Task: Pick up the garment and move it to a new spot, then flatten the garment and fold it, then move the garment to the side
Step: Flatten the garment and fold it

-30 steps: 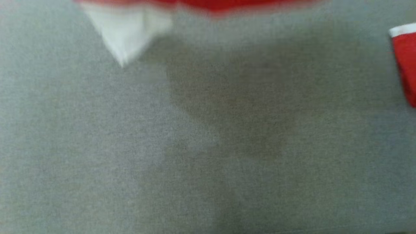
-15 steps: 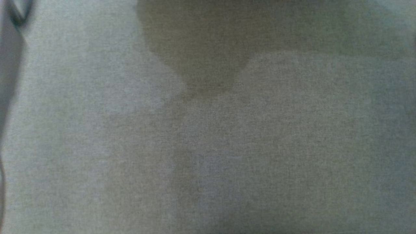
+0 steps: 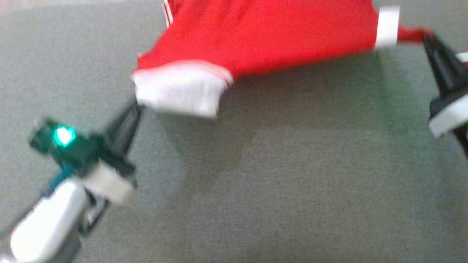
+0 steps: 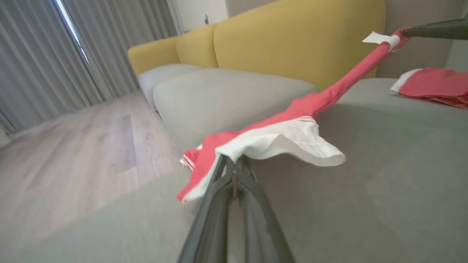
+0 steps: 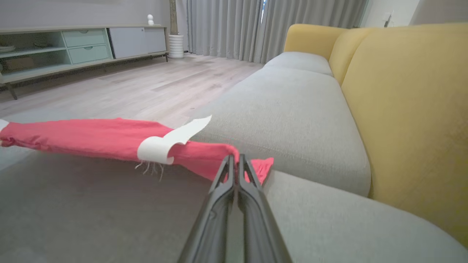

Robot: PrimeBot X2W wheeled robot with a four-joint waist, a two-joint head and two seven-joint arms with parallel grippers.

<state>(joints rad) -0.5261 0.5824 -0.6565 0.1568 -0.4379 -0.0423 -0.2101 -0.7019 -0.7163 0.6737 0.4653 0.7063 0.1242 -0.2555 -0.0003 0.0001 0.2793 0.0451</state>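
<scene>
**Garment stretched between two grippers above a sofa seat.** The left gripper (image 3: 136, 107) has its two dark fingers pressed together on the white sleeve (image 3: 179, 91) of the red garment (image 3: 263, 36). In the left wrist view the cloth drapes over the fingertips, and a white flap hangs to their right.

The right gripper (image 3: 427, 36) also pinches the garment. Its fingers are closed on a red corner that bunches at the tips and pokes out just to their right in the right wrist view.

Between the two grips the garment runs as a taut band. It is wide and loose near the left gripper and narrows to a twisted strip near the right gripper. A white tag (image 3: 387, 27) wraps this strip close to the right gripper's tips, with loose threads hanging from it.

The garment casts a shadow on the grey seat cushion (image 3: 292, 182) beneath both grippers. Whether any part of it touches the cushion cannot be told.

A green light (image 3: 64, 136) glows on the left arm's wrist, behind the fingers. Yellow backrests (image 4: 292, 40) stand beyond the left gripper's tips. Far to their right, below the right gripper's fingers, a second red cloth (image 4: 435, 82) lies on the cushion. A wooden floor (image 4: 73, 157) and grey curtains (image 4: 36, 54) lie to the left of the left gripper.
</scene>
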